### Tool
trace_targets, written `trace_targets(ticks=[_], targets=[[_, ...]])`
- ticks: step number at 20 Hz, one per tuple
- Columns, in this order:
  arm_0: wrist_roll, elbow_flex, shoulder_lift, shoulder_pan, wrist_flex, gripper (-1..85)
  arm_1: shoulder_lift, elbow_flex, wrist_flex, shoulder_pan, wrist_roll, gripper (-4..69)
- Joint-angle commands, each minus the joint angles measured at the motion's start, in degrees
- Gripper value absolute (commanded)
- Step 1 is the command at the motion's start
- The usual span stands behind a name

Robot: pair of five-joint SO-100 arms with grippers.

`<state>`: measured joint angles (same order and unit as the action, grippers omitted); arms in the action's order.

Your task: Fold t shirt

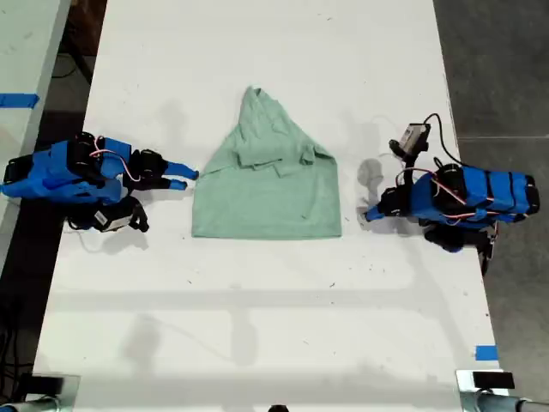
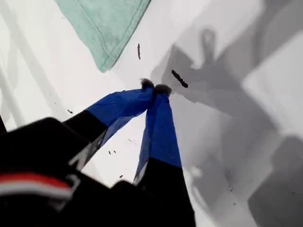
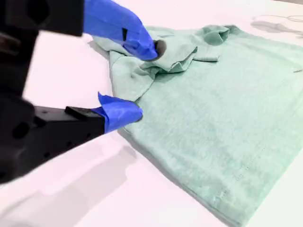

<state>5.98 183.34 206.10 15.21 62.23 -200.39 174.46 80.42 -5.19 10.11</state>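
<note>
The t shirt (image 1: pixel 266 197) lies near the middle of the white table (image 1: pixel 257 326). Its straight hem faces the bottom of the exterior view. Its upper part is gathered inward, so it narrows to a point toward the top of that view, with rumpled folds across the middle. My first gripper (image 1: pixel 369 215) sits at the exterior view's right, just off the hem-side corner of the shirt and apart from it. In its wrist view the two blue jaws meet at their tips (image 2: pixel 155 87) with nothing between them, and the shirt's corner (image 2: pixel 104 23) lies a little way ahead on bare table. My second gripper (image 1: pixel 189 178) is at the exterior view's left, right at the shirt's slanted side edge. Its wrist view shows the jaws (image 3: pixel 146 80) partly open. One tip is over the bunched fold and the other is at the cloth's (image 3: pixel 213 109) border, and no cloth is pinched; I cannot tell whether either tip touches the fabric. There is wide bare table above and below the shirt in the exterior view. Only a narrow strip separates each arm from the shirt.
</note>
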Motion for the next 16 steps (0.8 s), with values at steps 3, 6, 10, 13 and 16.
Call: trace_targets(ticks=[3,6,10,13,16], targets=[[-0.6,0.5,0.4,0.3,-1.0,17.3,-0.4,2.3,-0.8,0.2,-0.7,0.0],[-0.6,0.5,0.4,0.3,-1.0,17.3,-0.4,2.3,-0.8,0.2,-0.8,0.0],[-0.6,0.5,0.4,0.3,-1.0,17.3,-0.4,2.3,-0.8,0.2,-0.8,0.0],[-0.6,0.5,0.4,0.3,-1.0,17.3,-0.4,2.3,-0.8,0.3,-0.8,0.0],[-0.6,0.5,0.4,0.3,-1.0,17.3,-0.4,2.3,-0.8,0.4,-0.7,0.0]])
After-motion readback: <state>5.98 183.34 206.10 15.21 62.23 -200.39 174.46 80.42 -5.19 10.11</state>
